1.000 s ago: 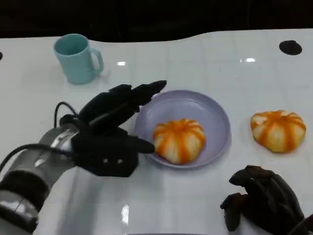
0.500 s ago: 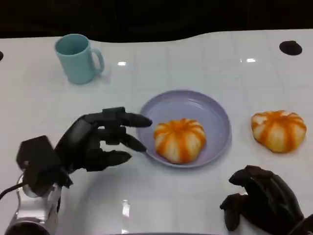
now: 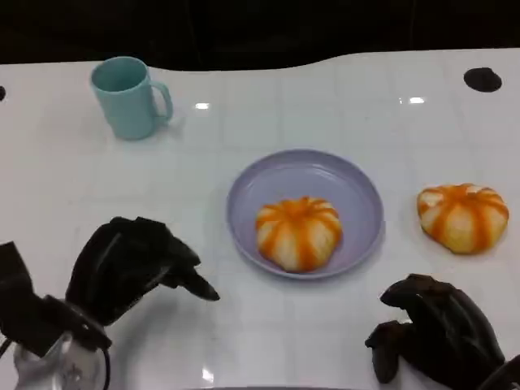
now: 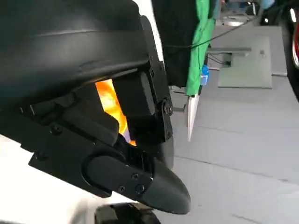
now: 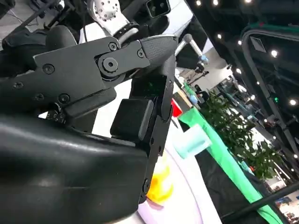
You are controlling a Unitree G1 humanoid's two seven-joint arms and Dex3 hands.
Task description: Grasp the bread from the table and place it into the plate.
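One bread (image 3: 297,233), a round bun striped orange and pale, lies inside the lilac plate (image 3: 357,188), toward the plate's near side; it shows again as an orange patch between the fingers in the left wrist view (image 4: 111,103). A second bread (image 3: 462,216) of the same kind sits on the white table (image 3: 325,97), well apart from the plate on the robot's right and touched by neither hand. Judged from this layout, one placement looks complete and the step in hand is the pause before a further grasp, if the second bun is also meant for the plate. The left hand (image 3: 130,266) has drawn back toward the near-left corner, clear of the plate, its fingers curled inward and holding nothing. The right hand (image 3: 435,333) rests at the near edge, fingers curled under, empty, nearer to the second bread than the left hand is. The next move would probably fall to the right hand: lift, open the fingers, reach forward to the bun on the table, close around its sides, and carry it leftward over the rim. The free part of the plate lies behind and beside the bun already there, so the release point needs care. A teal mug (image 3: 128,97) stands far back on the left, clear of any likely path.
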